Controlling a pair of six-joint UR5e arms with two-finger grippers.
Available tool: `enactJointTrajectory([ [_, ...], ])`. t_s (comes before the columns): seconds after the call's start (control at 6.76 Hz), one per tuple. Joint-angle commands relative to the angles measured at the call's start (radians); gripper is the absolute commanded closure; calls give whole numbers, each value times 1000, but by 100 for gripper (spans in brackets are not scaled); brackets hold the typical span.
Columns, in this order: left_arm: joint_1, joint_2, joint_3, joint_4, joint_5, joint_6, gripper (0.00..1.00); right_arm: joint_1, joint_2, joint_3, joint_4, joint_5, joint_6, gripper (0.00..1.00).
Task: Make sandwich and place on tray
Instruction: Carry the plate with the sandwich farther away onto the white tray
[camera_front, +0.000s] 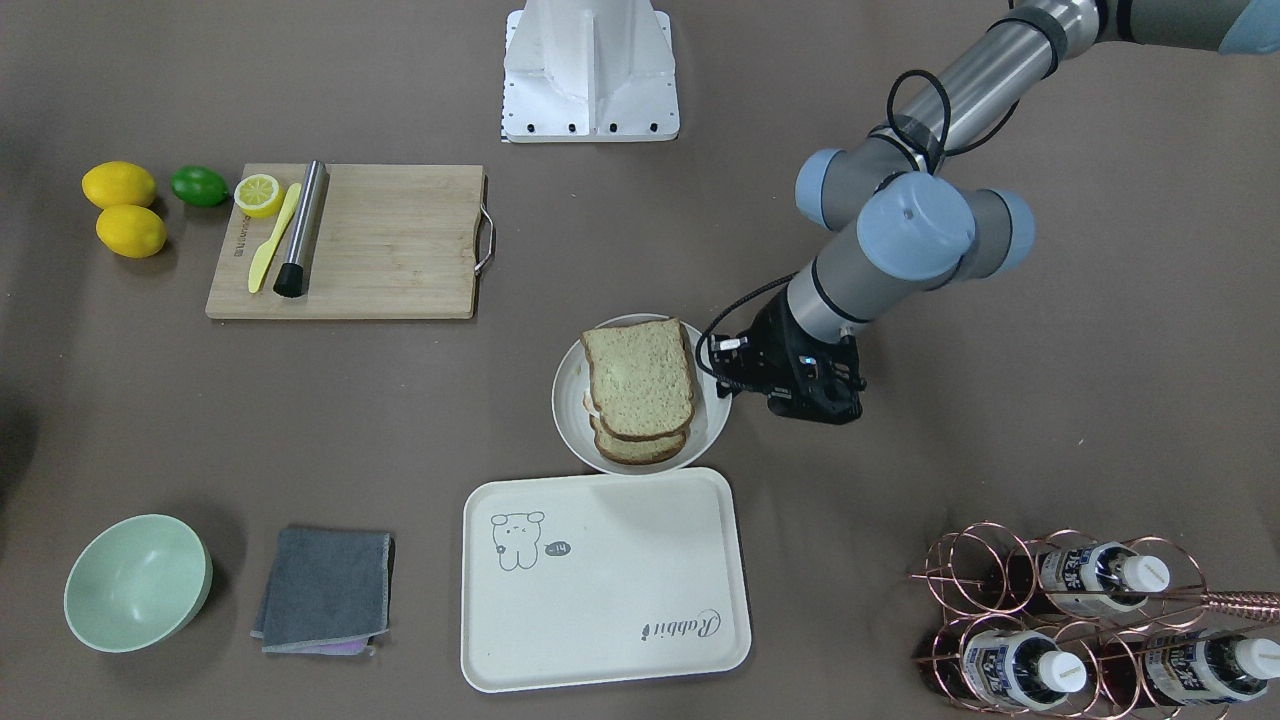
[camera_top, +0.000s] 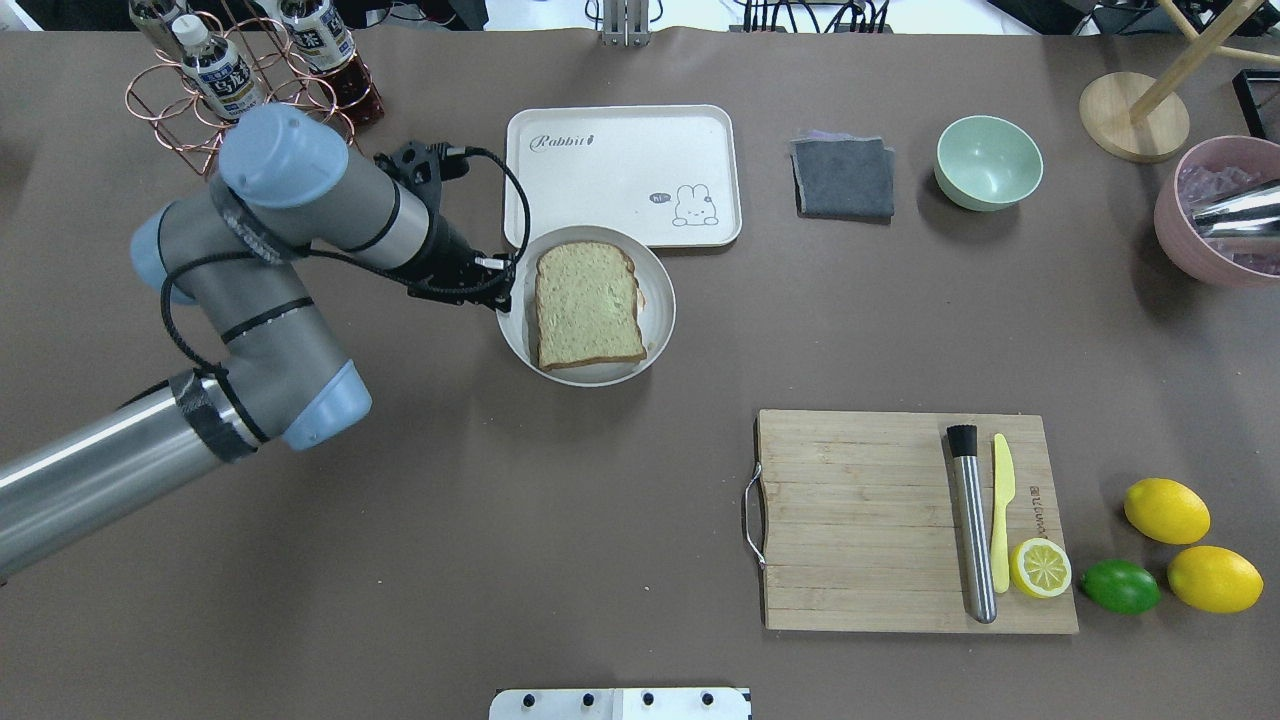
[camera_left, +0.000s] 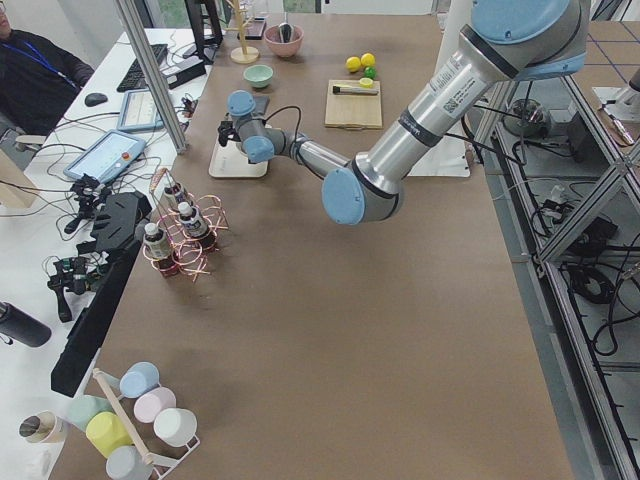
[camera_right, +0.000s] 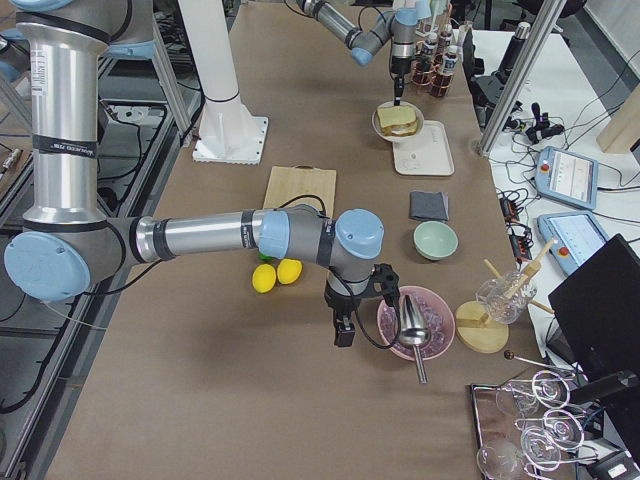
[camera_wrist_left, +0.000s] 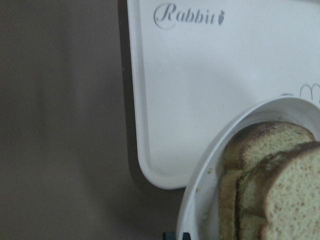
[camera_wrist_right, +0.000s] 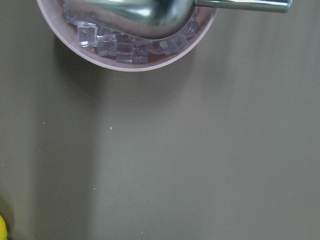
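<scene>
The sandwich (camera_top: 587, 303), two brown seeded slices stacked with a sliver of egg white between them, lies on the round grey plate (camera_top: 660, 320). The yolk is hidden. The plate's far rim overlaps the near edge of the cream tray (camera_top: 610, 180), which holds nothing. My left gripper (camera_top: 503, 290) points down at the plate's left rim. In the left wrist view its fingertips (camera_wrist_left: 176, 236) stand close together at the rim (camera_wrist_left: 200, 200), shut on it. My right gripper (camera_right: 343, 330) shows only in the exterior right view, beside a pink bowl; it is open.
A copper bottle rack (camera_top: 240, 80) stands behind my left arm. A grey cloth (camera_top: 843, 178) and a green bowl (camera_top: 988, 160) lie right of the tray. A wooden cutting board (camera_top: 900, 520) holds a muddler, a knife and half a lemon. A pink bowl of ice (camera_top: 1200, 240) sits far right.
</scene>
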Motion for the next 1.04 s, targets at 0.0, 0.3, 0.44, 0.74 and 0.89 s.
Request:
enactJointTrajectory([
  [0.0,-22,-170,235,-7,-6,43,100,0,3,-1,0,-2,6,0],
  [0.3,5,-250,404,-95,58,44,100,0,1,-8,0,-3,8,0],
  [0.44,11,-255,405,-96,68,44,100,2,7,-25,0,-3,8,0],
  [0.74,27,-255,405,-115,105,44,89,2,3,-33,0,-3,0,0],
  [0.89,27,-253,403,-129,117,55,3,2,3,-36,0,-5,-1,0],
])
